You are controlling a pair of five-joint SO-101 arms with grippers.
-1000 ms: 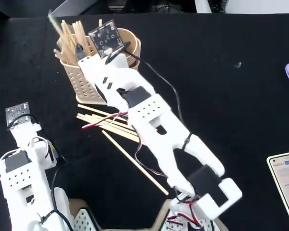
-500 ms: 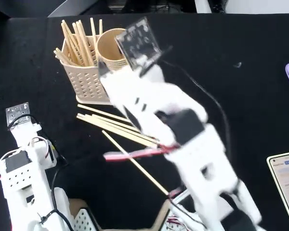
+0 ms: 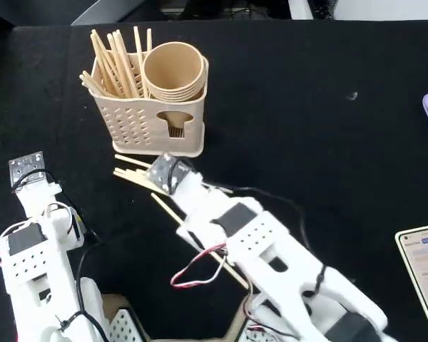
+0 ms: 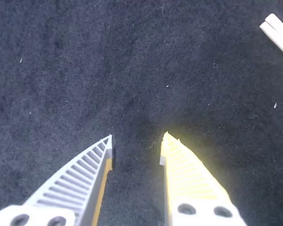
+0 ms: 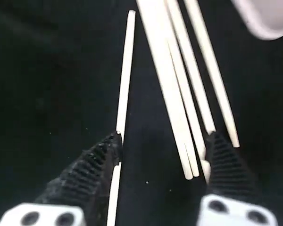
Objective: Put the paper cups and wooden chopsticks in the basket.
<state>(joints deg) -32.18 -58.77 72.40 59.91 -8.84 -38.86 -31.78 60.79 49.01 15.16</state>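
Jaws on my right gripper [image 5: 165,139] are gaping wide, straddling pale, thin wooden chopsticks [image 5: 174,94] lying fanned on the black table [image 3: 307,107] just beside the beige perforated plastic basket [image 3: 139,125], which is holding stacked tan paper cups [image 3: 173,68]. My left gripper [image 4: 137,139] is hovering, released.

High up, the fixed camera looks steeply down over my black fabric-topped bench [image 3: 328,142], with my arms entering at its near edge. The left wrist camera sits close over bare fabric, peering past my left claw [image 4: 137,136]. The right wrist camera, equally close behind my right claw [image 5: 166,136], shares the loose pale wooden chopsticks [image 5: 172,94] with the high view.
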